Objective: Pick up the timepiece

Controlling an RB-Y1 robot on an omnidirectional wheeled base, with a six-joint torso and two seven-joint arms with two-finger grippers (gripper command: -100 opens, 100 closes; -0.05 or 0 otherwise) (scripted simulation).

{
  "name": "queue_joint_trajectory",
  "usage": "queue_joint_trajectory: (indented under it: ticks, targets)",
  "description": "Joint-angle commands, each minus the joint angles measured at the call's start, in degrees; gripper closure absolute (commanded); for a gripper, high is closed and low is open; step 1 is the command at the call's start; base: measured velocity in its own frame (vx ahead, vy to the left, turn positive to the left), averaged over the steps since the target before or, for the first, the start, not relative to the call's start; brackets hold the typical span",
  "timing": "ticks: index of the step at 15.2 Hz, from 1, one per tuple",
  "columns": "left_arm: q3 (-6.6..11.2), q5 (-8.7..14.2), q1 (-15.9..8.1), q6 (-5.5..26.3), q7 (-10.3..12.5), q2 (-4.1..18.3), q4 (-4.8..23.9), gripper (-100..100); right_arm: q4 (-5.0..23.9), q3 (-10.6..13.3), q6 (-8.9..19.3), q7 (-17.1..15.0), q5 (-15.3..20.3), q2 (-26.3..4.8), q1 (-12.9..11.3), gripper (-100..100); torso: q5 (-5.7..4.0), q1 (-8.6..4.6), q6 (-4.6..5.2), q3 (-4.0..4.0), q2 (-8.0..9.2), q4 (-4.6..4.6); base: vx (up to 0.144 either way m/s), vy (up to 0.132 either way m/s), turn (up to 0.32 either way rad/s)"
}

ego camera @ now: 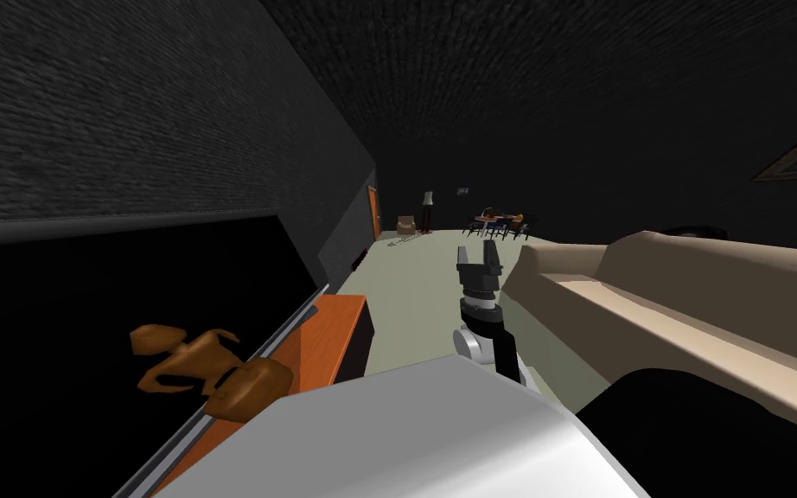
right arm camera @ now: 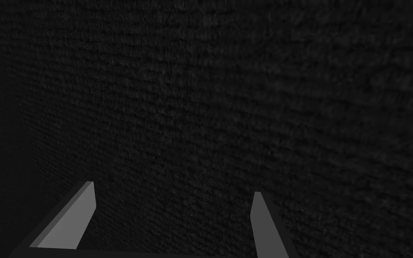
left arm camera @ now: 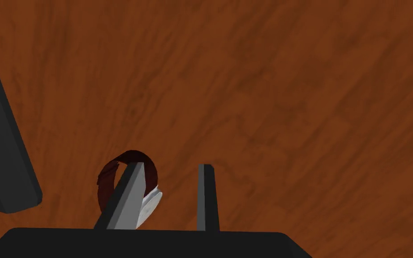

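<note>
Tabletop (left arm camera: 268, 89) is brown wood. Left gripper (left arm camera: 169, 164) jaws stand narrowed, gap not empty; right gripper (right arm camera: 172, 187) jaws wide open. Watch (left arm camera: 149, 204) lies at one left jaw, partly outside the gap. If you close now, expect a miss or nudge.

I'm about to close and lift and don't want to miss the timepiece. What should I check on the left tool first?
1. Watch found, lying on the brown wooden surface: ok.
2. Watch centred between the left tool's fingers: not ok. One finger covers part of its dark red band, and the white face and some of the band poke into the gap.
3. Left tool open: ok, though the gap is narrow.
4. Clearance from the dark block beside the tool: cannot tell.
5. Right tool open and raised away from the work: ok.
</note>
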Motion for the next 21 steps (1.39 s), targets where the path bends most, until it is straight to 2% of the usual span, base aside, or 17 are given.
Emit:
queue_joint_trajectory:
  ticks: [1,2,3,4,6,8,9,12,13,20,21]
  targets:
    - [0.2,0.51,0.61,1.8,0.28,0.79,-0.95,100,0.0,0.0,0.0,0.0,0.0,0.0,0.0,0,0.0,0.0,0.0,0.0,0.0,0.0,-0.025,-0.052,-0.049]
    - [0.14,0.29,0.28,0.63,-0.01,0.47,-0.33,100,0.0,0.0,0.0,0.0,0.0,0.0,0.0,0,0.05,-0.08,0.0,0.03,0.04,0.01,-0.016,-0.035,-0.011]
    - [-0.45,1.41,0.54,0.41,-0.89,0.95,-1.74,-100,0.0,0.0,0.0,0.0,0.0,0.0,0.0,0,0.05,-0.06,-0.01,0.03,0.04,0.02,-0.002,0.042,-0.171]
    - [-0.88,1.6,0.78,-0.09,-1.3,0.85,-1.88,-100,0.0,0.0,0.0,0.0,0.0,0.0,-0.01,0,0.07,0.13,0.06,0.02,0.01,0.02,0.019,0.103,-0.272]
    - [-1.86,0.56,1.9,-2.21,-1.76,0.7,-0.43,-100,0.0,-0.01,0.0,0.0,0.0,-0.01,0.0,0,0.16,0.49,0.04,-0.09,-0.19,-0.02,0.105,0.09,-0.174]
    - [-2.4,-1.05,2.81,-3.98,-1.81,0.81,1.38,-100,0.0,-0.01,0.0,0.0,0.0,-0.01,0.02,0,0.16,0.34,0.0,-0.32,-0.61,-0.11,0.202,0.023,0.003]
    - [-2.4,-1.05,2.81,-3.98,-1.81,0.81,1.38,-100,-0.01,-0.01,-0.01,0.0,0.0,-0.01,0.03,0,0.13,0.24,-0.01,-0.42,-0.77,-0.15,0.18,-0.021,0.039]
    - [-3.11,-4.07,3.94,-6.35,-1.65,0.96,4.23,-100,-0.01,-0.01,-0.01,0.0,0.0,0.0,0.03,0,0.07,-0.04,-0.03,-0.38,-0.66,-0.14,0.139,-0.042,0.065]
    - [-3.11,-4.07,3.94,-6.35,-1.65,0.96,4.23,-100,-0.01,0.0,-0.01,0.0,0.0,0.0,0.03,0,0.05,-0.09,-0.04,-0.37,-0.65,-0.14,0.118,-0.036,0.069]
    - [-3.45,-9.2,4.78,-6.9,0.15,0.85,7.29,-100,0.0,-0.01,0.0,0.0,0.0,0.0,0.01,0,0.07,-0.04,-0.06,-0.08,-0.13,-0.03,0.037,-0.029,0.098]
    - [-3.47,-8.43,5.0,-7.06,-0.04,0.67,6.3,-100,0.0,-0.01,0.0,0.0,0.0,0.0,0.01,0,0.06,-0.05,-0.06,-0.05,-0.09,-0.02,0.001,-0.024,0.072]
